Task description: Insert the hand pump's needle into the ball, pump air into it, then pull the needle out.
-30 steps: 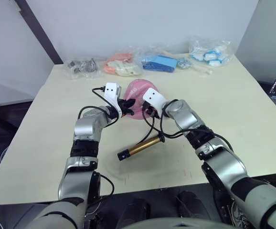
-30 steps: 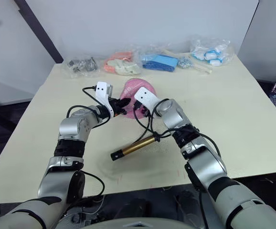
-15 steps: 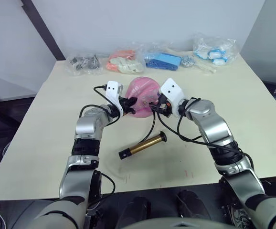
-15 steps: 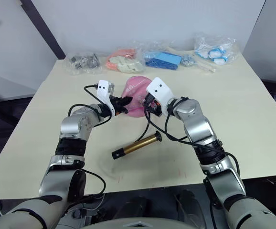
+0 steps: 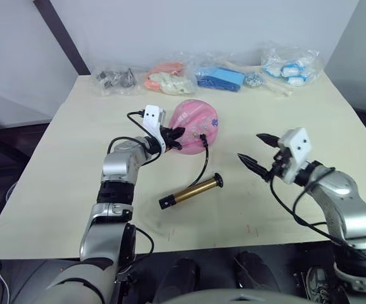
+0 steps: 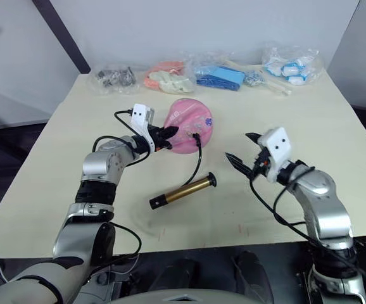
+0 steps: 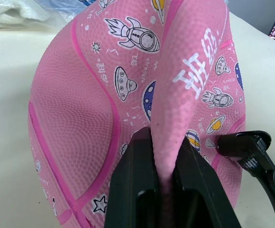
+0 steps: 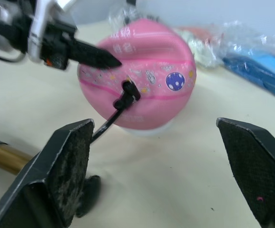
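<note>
Your ball [image 5: 195, 124] sits on the cream table [image 5: 69, 171], pink with rocket and planet prints, partly collapsed so that a ridge of rubber stands up along one side. That ridge is what your left gripper [image 7: 163, 178] has: its two black fingers [image 7: 135, 185] are closed tight on the fold, rubber squeezed between them. The needle's black fitting [image 8: 128, 90] is seated against the ball's side, just beside the pinched fold, with the pin itself hidden from sight. From the fitting the black hose [image 5: 202, 166] curves down to the hand pump [image 5: 191, 191], which lies flat on the table in front of the ball, gold barrel untouched. Your right gripper [image 5: 258, 151] hangs well apart from the ball, off to the right, jaws spread wide and holding nothing; the ball lies ahead of its gap, not between the fingers. Plastic-bagged items [image 5: 170, 80] line the far table edge.
</note>
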You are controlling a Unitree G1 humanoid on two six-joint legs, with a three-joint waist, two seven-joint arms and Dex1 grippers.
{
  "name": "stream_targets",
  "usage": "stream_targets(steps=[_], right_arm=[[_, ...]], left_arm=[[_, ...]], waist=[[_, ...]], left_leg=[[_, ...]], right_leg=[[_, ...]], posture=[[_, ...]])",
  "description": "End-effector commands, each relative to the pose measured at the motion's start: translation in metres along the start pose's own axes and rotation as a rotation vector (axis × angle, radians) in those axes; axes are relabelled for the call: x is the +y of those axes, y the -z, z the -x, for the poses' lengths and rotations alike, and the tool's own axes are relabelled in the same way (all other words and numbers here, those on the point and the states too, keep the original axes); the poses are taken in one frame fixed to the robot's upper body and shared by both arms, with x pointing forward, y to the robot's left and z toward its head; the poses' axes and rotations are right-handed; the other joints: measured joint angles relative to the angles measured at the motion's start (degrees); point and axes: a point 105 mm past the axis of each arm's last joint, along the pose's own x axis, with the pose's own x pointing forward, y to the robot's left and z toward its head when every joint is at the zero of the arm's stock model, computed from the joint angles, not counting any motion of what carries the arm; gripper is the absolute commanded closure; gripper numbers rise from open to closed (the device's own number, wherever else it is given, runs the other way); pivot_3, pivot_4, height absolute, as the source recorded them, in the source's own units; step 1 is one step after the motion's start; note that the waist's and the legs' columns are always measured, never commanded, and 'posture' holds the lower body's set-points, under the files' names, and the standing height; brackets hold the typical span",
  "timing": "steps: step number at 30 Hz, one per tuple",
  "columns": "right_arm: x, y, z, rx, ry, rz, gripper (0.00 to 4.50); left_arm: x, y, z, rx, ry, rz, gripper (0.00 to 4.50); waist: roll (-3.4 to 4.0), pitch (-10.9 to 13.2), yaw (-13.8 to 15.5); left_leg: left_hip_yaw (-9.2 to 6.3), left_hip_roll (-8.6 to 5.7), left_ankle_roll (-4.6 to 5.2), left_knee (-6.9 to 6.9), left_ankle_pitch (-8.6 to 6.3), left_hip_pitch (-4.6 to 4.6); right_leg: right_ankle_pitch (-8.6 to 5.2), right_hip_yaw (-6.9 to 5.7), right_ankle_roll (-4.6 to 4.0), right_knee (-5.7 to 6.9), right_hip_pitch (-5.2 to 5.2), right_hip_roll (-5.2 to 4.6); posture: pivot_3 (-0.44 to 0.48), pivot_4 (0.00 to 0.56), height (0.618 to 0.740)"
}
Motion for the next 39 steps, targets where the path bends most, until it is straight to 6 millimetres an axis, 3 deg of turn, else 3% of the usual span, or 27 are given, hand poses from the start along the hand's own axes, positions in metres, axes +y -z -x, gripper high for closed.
stream_targets(steps=[1,10,13,20,21,39], right_arm=[[0.001,-0.02,0.021,-0.092,-0.011,0.054,0.08],[0.005,-0.019,0.054,-0.083,-0.06,0.07,0.08],[0.005,-0.02,0.056,-0.097,-0.068,0.092,0.0],[0.006,-0.017,0.053,-0.112,-0.068,0.112,0.0],[0.006,-0.017,0.052,-0.117,-0.071,0.115,0.0],[0.01,-0.014,0.054,-0.15,-0.092,0.111,0.0]], left_arm=[[0.007,0.058,0.001,0.199,-0.038,0.066,4.5],[0.006,0.048,0.001,0.176,-0.026,0.048,4.5],[0.007,0.044,0.001,0.157,-0.028,0.037,3.38],[0.0,0.026,0.002,0.056,0.012,0.019,0.3],[-0.001,0.02,0.003,0.028,0.017,0.011,0.12],[-0.022,-0.034,0.044,-0.134,0.14,-0.171,0.12]], waist=[[-0.05,0.1,0.1],[-0.28,0.3,0.1],[-0.3,0.3,0.2],[-0.56,0.6,0.2],[-0.59,0.7,0.2],[-0.76,1.5,0.2]], left_leg=[[0.04,0.0,0.0,0.0,0.0,-0.01],[0.15,0.02,0.08,0.0,-0.05,-0.03],[0.22,0.05,0.07,0.0,-0.04,-0.04],[0.2,0.1,-0.01,0.01,0.0,-0.1],[0.2,0.11,-0.01,0.01,0.0,-0.11],[0.16,0.11,0.05,0.21,-0.03,-1.4]], right_leg=[[0.0,0.02,0.0,-0.02,0.0,-0.01],[0.01,0.04,0.01,-0.08,0.01,-0.01],[0.01,0.02,0.01,-0.08,0.01,0.01],[0.01,0.02,0.01,-0.17,0.0,0.01],[0.01,0.05,0.01,-0.18,-0.01,0.01],[0.37,0.03,-0.58,-0.35,-1.17,0.04]], posture=[[0.0,0.15,0.74],[0.0,0.15,0.74],[0.0,0.15,0.74],[0.0,0.15,0.74],[0.0,0.15,0.74],[0.0,0.15,0.74]])
